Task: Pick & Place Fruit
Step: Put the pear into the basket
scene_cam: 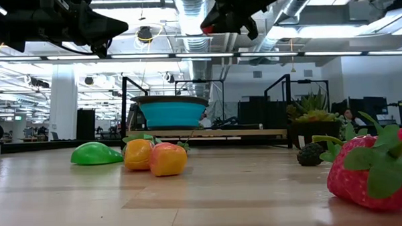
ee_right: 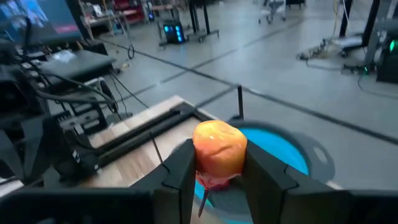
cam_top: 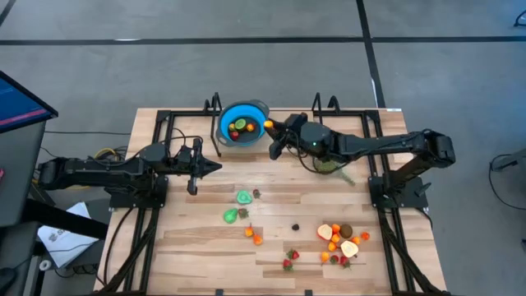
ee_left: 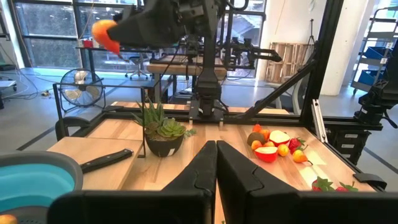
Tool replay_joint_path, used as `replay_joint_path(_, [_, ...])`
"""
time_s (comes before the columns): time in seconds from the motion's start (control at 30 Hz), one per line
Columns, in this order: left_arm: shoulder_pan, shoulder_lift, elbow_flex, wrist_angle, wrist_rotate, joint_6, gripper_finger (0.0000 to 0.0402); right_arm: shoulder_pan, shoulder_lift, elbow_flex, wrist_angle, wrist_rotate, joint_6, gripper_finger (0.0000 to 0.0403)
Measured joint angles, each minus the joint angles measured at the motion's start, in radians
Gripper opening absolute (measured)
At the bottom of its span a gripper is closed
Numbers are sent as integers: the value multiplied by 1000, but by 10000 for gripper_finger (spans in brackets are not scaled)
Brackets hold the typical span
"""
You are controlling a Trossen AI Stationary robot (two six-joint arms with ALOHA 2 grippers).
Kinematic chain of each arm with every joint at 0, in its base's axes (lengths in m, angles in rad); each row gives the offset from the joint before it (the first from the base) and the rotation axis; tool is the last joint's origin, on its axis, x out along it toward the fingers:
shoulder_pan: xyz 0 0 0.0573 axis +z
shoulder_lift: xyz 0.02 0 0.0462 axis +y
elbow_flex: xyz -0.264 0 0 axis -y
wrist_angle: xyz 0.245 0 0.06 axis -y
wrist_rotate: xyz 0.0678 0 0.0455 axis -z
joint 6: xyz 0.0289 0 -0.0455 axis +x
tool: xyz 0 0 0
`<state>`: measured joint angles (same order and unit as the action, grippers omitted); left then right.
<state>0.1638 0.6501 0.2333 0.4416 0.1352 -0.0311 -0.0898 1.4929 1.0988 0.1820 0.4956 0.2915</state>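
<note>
A few fruits already lie in the blue bowl (cam_top: 242,123), the right hand (cam_top: 271,127) holds an orange fruit (ee_right: 218,149) just above its rim, the left hand (cam_top: 215,167) waits pinched shut, and most fruit (cam_top: 339,242) remains scattered across the counter (cam_top: 197,247).

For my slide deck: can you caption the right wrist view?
Right gripper holds an orange fruit above the blue bowl.
</note>
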Motion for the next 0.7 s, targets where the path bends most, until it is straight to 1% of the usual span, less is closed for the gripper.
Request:
replay_joint_path(0.23, [0, 0, 0, 0, 0, 2, 2, -3, 0, 0, 43, -21, -12, 95])
replay_joint_path(0.33, [0, 0, 0, 0, -6, 42, 2, -5, 6, 0, 98, -22, 4, 94])
replay_joint_path(0.4, [0, 0, 0, 1, -22, 72, 2, -5, 48, 16, 164, -21, -9, 93])
replay_joint_path(0.47, [0, 0, 0, 3, -44, 98, 2, -12, 99, 41, 148, -20, -33, 93])
replay_joint_path(0.5, [0, 0, 0, 4, -56, 103, 2, -14, 139, 76, 151, -24, -41, 93])
replay_joint_path(0.6, [1, 0, 0, 7, -85, 105, 2, -29, 235, 178, 58, -26, -65, 92])
replay_joint_path(0.7, [1, 0, 0, 7, -90, 105, 2, -52, 318, 307, -95, -26, -77, 92])
